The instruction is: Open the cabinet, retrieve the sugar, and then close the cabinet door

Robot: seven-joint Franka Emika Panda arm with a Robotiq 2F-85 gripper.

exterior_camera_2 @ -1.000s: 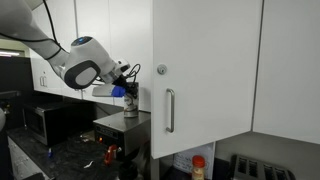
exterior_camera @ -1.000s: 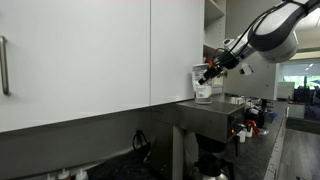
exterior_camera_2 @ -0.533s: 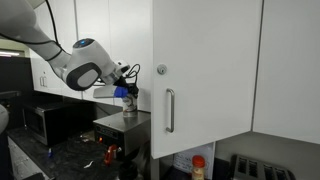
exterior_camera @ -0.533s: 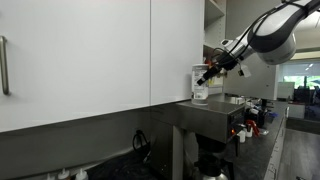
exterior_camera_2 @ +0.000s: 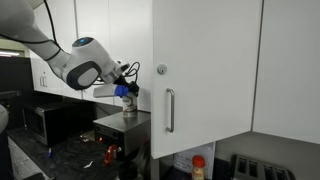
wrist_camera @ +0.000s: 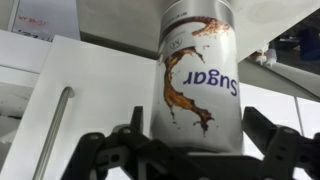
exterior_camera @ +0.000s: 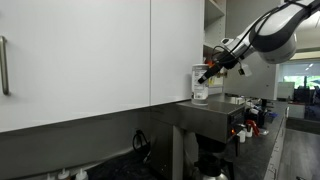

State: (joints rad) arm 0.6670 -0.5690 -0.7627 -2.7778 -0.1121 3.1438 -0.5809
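The sugar jar stands upright, long axis vertical, between the spread fingers of the gripper, which has let go of it. It rests on a metal machine below the gripper. A white cabinet door stands just beside

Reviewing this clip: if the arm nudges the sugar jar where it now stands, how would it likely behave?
The sugar jar is a tall, narrow cylinder, so it would probably tip rather than slide. Its smooth printed wall looks fairly slippery. If it fell, the round body would likely roll. The end effector stands open around it.
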